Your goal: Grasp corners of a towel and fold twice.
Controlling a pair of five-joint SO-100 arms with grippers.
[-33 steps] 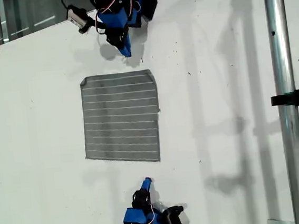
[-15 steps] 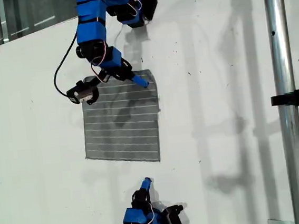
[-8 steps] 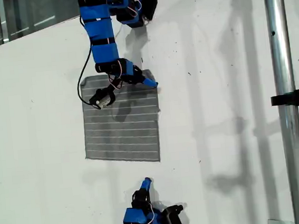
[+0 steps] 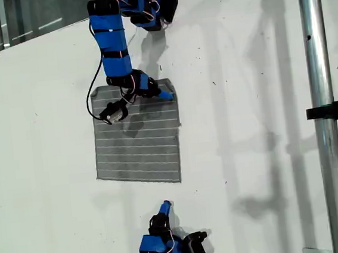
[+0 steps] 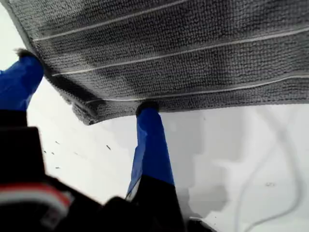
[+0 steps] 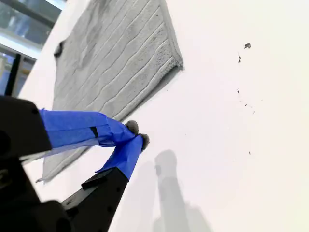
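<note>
A grey striped towel (image 4: 137, 135) lies flat on a white table (image 4: 259, 64). The first gripper (image 5: 87, 87) has its blue fingers (image 5: 152, 140) spread at a towel corner (image 5: 84, 112). The second gripper (image 6: 135, 135), fingertips pressed together, rests apart from the towel, near the table's edge at the bottom of the exterior view.

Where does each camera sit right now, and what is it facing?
Exterior view: overhead, facing down on the table, the towel and both arms.
First wrist view: rides my first gripper, facing the towel's hemmed edge and one corner; open blue fingers show.
Second wrist view: rides my second gripper, facing across the table to the towel; its shut fingertips show.
Shared: all three show the towel; the exterior view shows my first gripper at the towel's far edge and my second gripper parked off it.
</note>
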